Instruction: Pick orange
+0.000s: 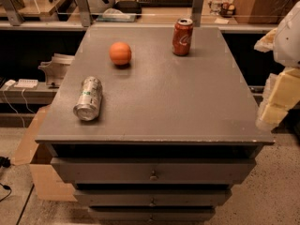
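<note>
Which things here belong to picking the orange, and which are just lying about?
For the job: small round orange fruit, back left on the grey cabinet top; gripper, beside the top's right edge.
Lying about: upright red cola can; silver can on its side.

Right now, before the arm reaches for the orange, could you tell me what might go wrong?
The orange is round and sits loose on the cabinet top, so a glancing touch could roll it away. The gripper hangs beyond the top's right edge; a sweep across may clip the upright red can. The silver can lies on its side and could roll if bumped.
</note>
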